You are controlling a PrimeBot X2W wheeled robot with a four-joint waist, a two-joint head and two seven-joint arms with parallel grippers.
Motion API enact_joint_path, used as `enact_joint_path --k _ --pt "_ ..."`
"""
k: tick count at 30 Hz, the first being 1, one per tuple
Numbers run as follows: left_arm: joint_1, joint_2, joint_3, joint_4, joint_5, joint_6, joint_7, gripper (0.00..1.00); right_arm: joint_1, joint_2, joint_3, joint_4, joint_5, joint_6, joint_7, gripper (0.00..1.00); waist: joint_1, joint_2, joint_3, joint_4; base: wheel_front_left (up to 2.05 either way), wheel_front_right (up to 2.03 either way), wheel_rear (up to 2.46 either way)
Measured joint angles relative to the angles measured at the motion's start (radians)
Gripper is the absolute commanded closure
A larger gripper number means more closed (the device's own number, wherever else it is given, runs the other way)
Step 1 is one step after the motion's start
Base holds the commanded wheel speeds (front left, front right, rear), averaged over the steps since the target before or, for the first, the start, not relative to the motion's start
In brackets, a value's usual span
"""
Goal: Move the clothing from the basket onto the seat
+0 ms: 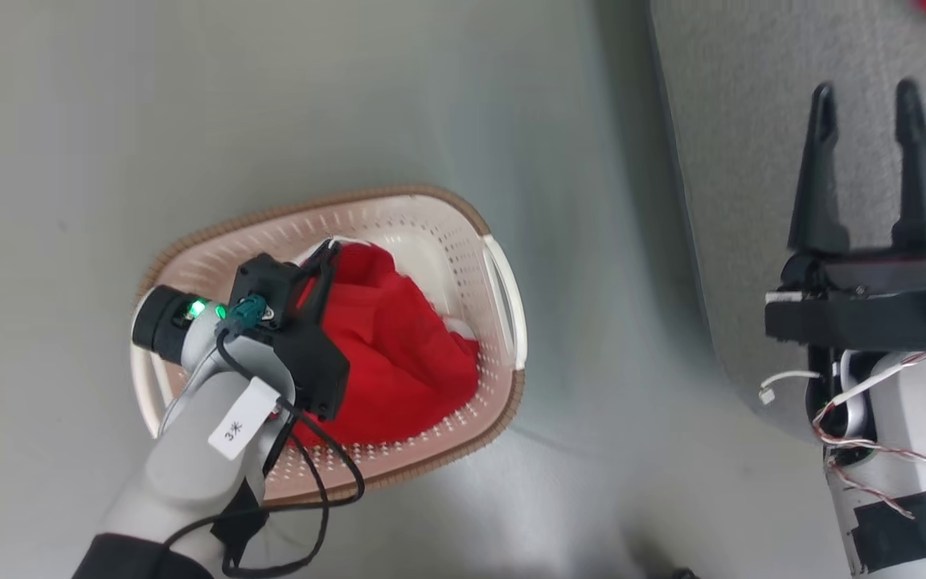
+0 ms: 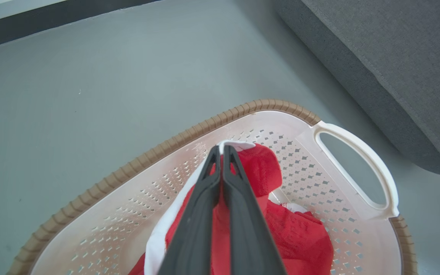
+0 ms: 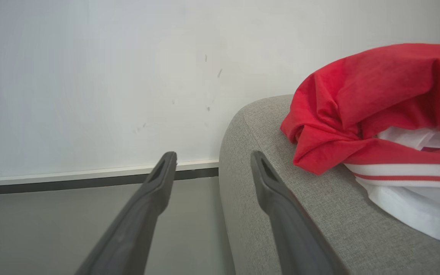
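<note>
Counted around one basket (image 1: 431, 211): one grey seat (image 1: 752, 121) beside it and two red garments, the first garment (image 1: 399, 362) inside the basket, the second garment (image 3: 376, 103) on the seat beside the basket. Two hands, both mine: my left hand (image 2: 222, 149) above the basket, my right hand (image 1: 867, 96) off to its side, each with two dark fingers (image 3: 147, 214). One white handle (image 1: 503, 297) on the basket's seat-facing rim.
</note>
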Motion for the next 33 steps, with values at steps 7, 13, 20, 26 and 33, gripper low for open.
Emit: enact_joint_path --k 7,13,20,26,33 --pt "0.022 -0.001 -0.001 -0.081 -0.007 -0.009 0.0 1.0 0.018 0.0 0.017 0.057 -0.016 0.027 0.0 0.0 0.0 0.0 -0.1 0.03 0.0 0.0 0.0" --pt "0.035 0.008 0.003 -0.17 -0.01 -0.01 0.0 1.0 0.02 0.006 0.039 0.104 -0.017 0.043 0.0 0.0 -0.0001 0.0 -0.174 0.05 0.0 0.0 0.0" --pt "0.036 0.009 0.016 -0.295 -0.042 -0.017 0.0 1.0 0.039 0.018 0.056 0.169 -0.017 0.055 0.0 0.0 -0.0001 -0.0001 -0.279 0.071 0.0 0.0 0.0" --pt "0.036 0.008 0.028 -0.361 -0.058 -0.017 0.0 1.0 0.046 0.031 0.083 0.228 -0.017 0.075 0.0 0.0 -0.0001 0.0 -0.37 0.083 0.0 0.0 0.0" --pt "0.035 0.011 0.035 -0.395 -0.068 -0.017 0.0 1.0 0.083 0.034 0.104 0.294 -0.017 0.091 0.0 0.0 -0.0001 -0.0001 -0.476 0.088 0.0 0.0 0.0"
